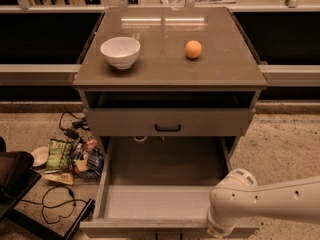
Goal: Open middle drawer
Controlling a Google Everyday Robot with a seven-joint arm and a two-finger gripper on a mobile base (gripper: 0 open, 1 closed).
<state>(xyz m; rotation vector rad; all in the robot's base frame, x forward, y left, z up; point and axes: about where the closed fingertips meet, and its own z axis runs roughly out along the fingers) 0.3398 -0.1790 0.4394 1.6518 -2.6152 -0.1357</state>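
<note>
The middle drawer (165,184) is pulled far out toward me. Its plain grey tray shows and holds nothing. Its front edge (150,228) runs along the bottom of the view, and only the top of its handle shows. My white arm (260,201) comes in from the right. Its rounded wrist (227,211) bends down over the drawer's front right corner. The gripper is below the wrist, past the bottom edge of the view, so I do not see it.
Above the open drawer sits a shut grey drawer with a black bar handle (167,128). The cabinet top (165,64) carries a white bowl (120,51) and an orange (193,49). Snack bags (70,156), cables and a black object (15,181) lie on the floor at left.
</note>
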